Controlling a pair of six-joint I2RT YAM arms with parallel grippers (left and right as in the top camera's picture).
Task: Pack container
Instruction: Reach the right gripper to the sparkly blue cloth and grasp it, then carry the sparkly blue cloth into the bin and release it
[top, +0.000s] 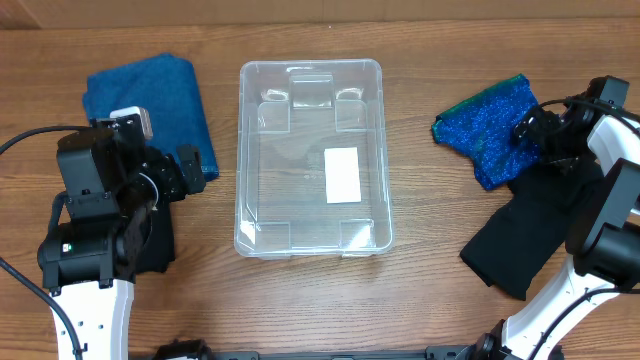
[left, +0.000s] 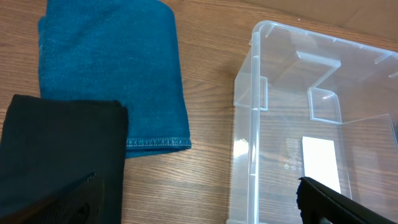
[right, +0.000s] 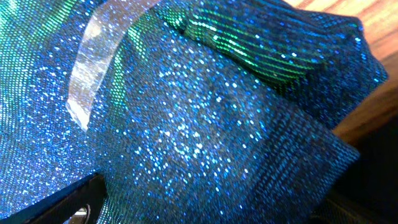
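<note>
The clear container (top: 288, 190) stands empty in the middle of the table, its white label (top: 343, 175) on the bottom; it also shows in the left wrist view (left: 280, 124). My left gripper (top: 195, 172) is open and empty just left of the container, over bare wood (left: 202, 202). My right gripper (top: 528, 130) is down on a sparkly blue fabric (top: 485, 125) at the right. In the right wrist view the fabric (right: 205, 124) fills the space between the spread fingers (right: 211, 205).
A folded blue towel (top: 150, 95) lies at the back left, also in the left wrist view (left: 112, 68). A black cloth (top: 155, 240) lies under my left arm (left: 62, 149). Another black cloth (top: 530, 235) lies at the right front.
</note>
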